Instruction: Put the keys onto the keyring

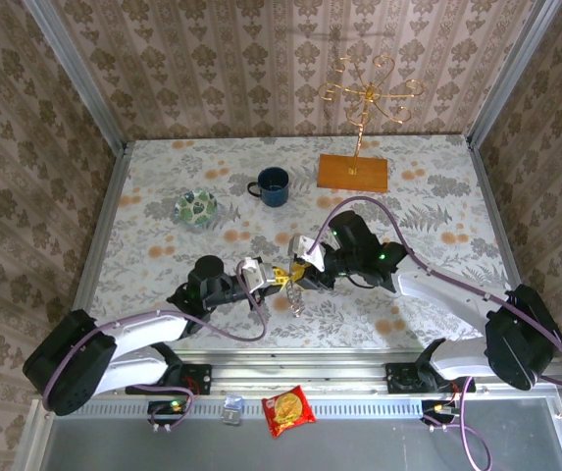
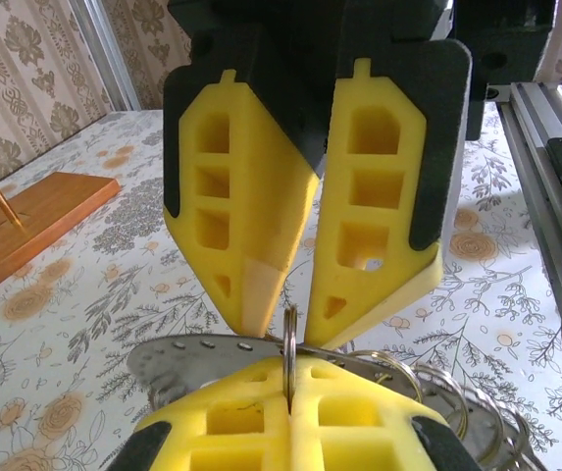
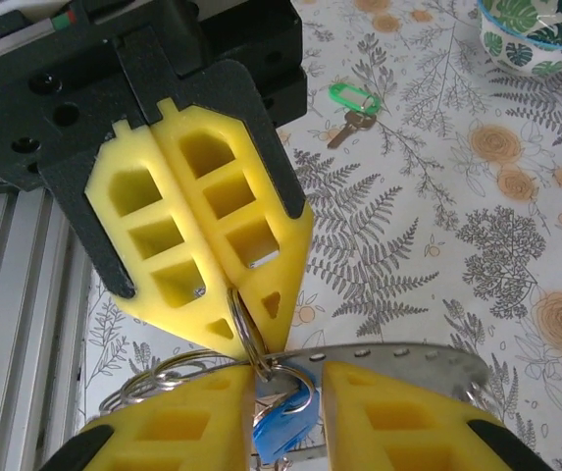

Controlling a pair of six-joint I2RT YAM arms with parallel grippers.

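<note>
While left hand (image 3: pixel 245 340) pinches the keyring (image 2: pixel 288 336), right hand (image 3: pixel 288 369) has fingers (image 3: pixel 187 424) apart, blue key (image 3: pixel 282 428) between them; grip unclear.

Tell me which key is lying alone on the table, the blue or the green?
The green key. It lies flat on the table, out in the open, while the blue key sits between the fingers of the right gripper.

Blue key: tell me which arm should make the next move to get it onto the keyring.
Right. The right gripper has the blue key between its open fingers, close against the keyring, while the left gripper clamps that ring edge-on, so the left arm probably serves best as the anchor.
</note>
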